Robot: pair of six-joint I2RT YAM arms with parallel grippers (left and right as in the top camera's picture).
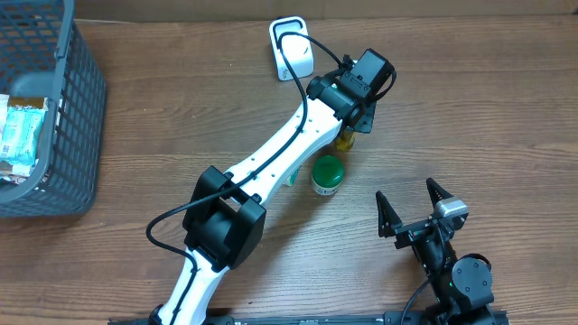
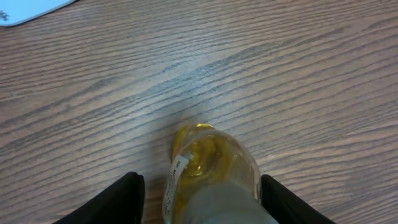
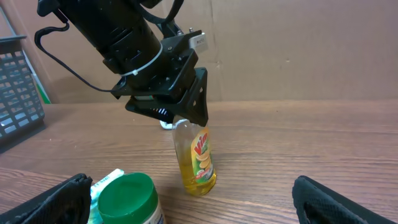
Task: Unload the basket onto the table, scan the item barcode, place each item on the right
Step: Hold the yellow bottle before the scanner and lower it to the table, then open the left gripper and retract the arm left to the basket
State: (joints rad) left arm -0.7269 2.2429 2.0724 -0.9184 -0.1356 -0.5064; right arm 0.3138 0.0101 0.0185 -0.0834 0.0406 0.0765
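The left pincer (image 2: 200, 182), spread, straddles the upright bottle (image 2: 211, 158); it should stay centred and move vertically to avoid tipping it. The right pincer (image 1: 406, 191) is spread, empty.

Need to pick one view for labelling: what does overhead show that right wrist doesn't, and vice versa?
Only overhead: packets in the basket, the left arm's elbow. Only right wrist: the label on the bottle, the cardboard wall behind. Both: bottle, green-lidded jar, basket, left gripper open around the bottle's top.
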